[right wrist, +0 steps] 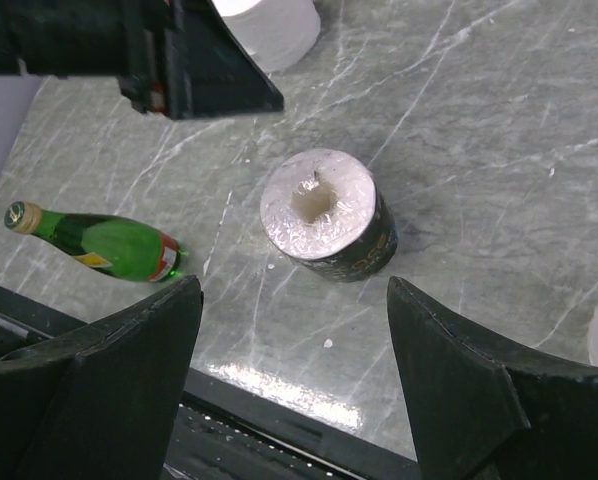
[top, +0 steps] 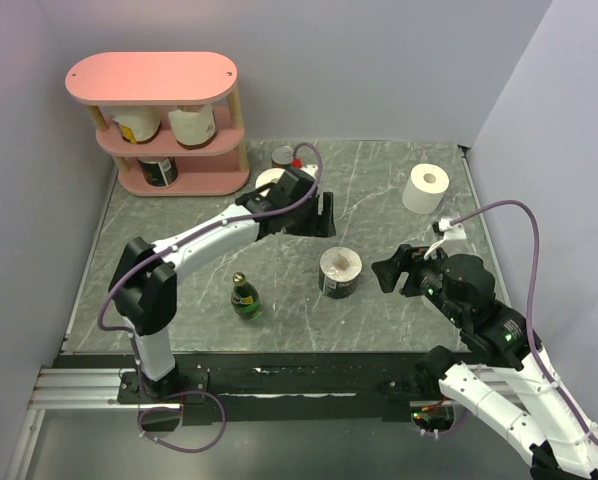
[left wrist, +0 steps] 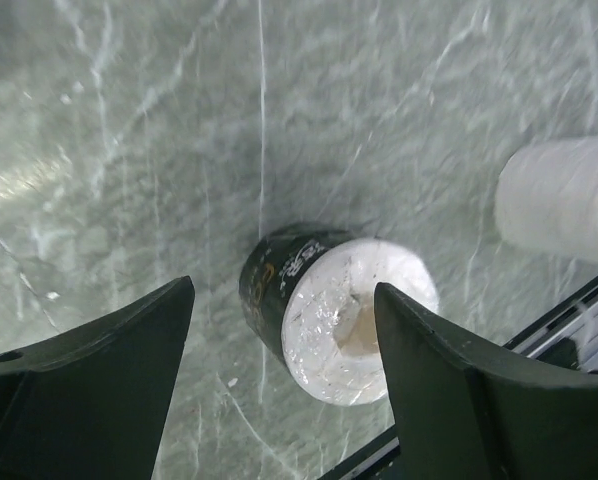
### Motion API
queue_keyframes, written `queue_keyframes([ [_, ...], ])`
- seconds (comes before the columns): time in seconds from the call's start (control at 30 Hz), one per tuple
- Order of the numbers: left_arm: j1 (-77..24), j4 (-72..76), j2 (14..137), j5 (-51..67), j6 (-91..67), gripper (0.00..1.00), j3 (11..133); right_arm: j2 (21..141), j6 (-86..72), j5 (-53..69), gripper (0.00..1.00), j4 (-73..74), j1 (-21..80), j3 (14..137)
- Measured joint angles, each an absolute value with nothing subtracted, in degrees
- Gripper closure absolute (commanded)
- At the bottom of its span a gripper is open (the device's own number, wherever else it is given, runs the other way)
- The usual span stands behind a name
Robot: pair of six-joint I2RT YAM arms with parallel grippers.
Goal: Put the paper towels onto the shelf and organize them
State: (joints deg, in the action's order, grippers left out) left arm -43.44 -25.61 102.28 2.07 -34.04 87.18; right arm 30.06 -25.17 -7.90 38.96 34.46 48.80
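Pink three-tier shelf [top: 184, 182] sits in the far-left corner of the grey marble table [top: 379, 170]. Dark-wrapped paper towel roll [top: 339, 272] mid-table, my left gripper [top: 317, 217] behind it, my right gripper [top: 391, 268] just right. Green glass bottle [top: 244, 297] left of the roll. Plain white roll [top: 425, 188] near the far-right corner.

- I see a grey marbled table [top: 379, 200] with the pink shelf [top: 149, 75] in its far-left corner.
- Shelf, middle tier: a pale roll [top: 137, 125] beside a second pale roll [top: 192, 125]. Bottom tier: a dark roll [top: 157, 172].
- Tabletop: a dark-wrapped roll [top: 339, 272] near centre, a white roll [top: 425, 187] far right, a green glass bottle [top: 244, 297], and a tin can [top: 282, 157] (half hidden behind an arm).
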Motion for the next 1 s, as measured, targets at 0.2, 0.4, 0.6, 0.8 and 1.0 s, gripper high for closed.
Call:
queue_keyframes([
  [0.2, -45.08, -27.35, 103.88, 2.98, -33.36, 0.20, 87.15, 28.05, -24.53, -8.14, 0.18, 39.42, 34.46, 48.80],
  [0.4, -45.65, -27.99, 104.31, 4.56, -32.12, 0.22, 87.15, 27.14, -24.49, -8.14, 0.18, 39.46, 34.46, 48.80],
  [0.6, -46.13, -28.40, 105.56, 6.07, -31.66, 0.23, 87.15, 27.11, -24.34, -8.16, 0.18, 39.46, 34.46, 48.77],
  [0.8, -46.48, -28.49, 106.72, 6.96, -31.03, 0.24, 87.11, 27.07, -24.34, -8.14, 0.18, 39.46, 34.46, 48.73],
  [1.0, -46.76, -28.58, 108.14, 7.79, -30.76, 0.26, 87.11, 26.68, -24.34, -8.14, 0.17, 39.48, 34.46, 48.69],
])
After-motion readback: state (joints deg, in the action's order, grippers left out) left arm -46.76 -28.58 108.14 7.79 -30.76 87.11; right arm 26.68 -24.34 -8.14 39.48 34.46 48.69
